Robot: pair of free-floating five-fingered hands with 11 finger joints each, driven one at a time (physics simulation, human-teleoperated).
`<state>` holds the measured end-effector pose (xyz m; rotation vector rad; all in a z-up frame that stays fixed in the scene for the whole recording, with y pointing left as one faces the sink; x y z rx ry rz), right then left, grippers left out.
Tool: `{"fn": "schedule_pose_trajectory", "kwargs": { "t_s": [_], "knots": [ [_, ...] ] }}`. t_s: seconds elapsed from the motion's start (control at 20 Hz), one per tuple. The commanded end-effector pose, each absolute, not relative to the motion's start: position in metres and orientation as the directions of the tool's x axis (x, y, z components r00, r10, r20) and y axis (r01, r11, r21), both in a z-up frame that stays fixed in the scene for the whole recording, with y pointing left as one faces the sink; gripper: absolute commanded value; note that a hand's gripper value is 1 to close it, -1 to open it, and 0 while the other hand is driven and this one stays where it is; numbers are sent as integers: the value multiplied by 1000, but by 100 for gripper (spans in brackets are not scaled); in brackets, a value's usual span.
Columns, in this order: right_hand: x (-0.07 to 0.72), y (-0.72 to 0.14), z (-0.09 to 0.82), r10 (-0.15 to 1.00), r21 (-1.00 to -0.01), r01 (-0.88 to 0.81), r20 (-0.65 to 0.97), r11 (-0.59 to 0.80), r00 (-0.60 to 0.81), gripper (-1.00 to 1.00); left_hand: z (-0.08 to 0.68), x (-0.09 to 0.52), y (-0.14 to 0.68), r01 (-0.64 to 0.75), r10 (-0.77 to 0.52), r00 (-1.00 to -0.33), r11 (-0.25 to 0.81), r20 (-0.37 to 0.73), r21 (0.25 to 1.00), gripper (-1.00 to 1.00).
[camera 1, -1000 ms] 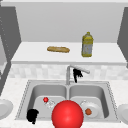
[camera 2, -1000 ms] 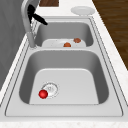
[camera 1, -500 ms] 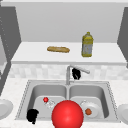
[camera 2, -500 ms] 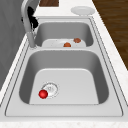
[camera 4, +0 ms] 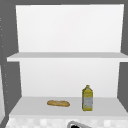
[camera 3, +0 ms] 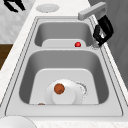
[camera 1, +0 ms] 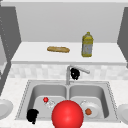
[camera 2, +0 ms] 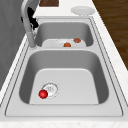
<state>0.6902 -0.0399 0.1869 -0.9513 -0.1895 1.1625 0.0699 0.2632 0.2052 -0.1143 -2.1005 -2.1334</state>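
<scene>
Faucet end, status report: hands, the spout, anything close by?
Right hand curled just below the faucet spout. Left hand idle at the sink's front left rim. Small red ball by the left basin drain; big red ball up front.

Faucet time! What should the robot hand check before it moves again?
1. Right hand close under the faucet spout: ok.
2. Right hand touching the faucet: cannot tell.
3. Left hand away from the faucet, at the sink's front left: ok.
4. Left basin free: not ok, small red ball beside the drain.
5. Right basin free: not ok, a plate lies there.
</scene>
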Motion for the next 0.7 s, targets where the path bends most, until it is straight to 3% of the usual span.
{"fn": "schedule_pose_trajectory", "kwargs": {
  "t_s": [0.0,0.2,0.65],
  "knots": [
    [696,-16,188,854,-692,-720,-344,49,389,100,205,70,263,156,-50,-987,-12,156,988,0],
    [697,-7,189,778,-743,-665,-373,76,505,100,205,70,263,156,-50,-987,-12,156,988,0],
    [695,-7,188,752,-768,-633,-363,92,550,100,205,70,263,156,-50,-987,-12,156,988,0]
  ]
}}
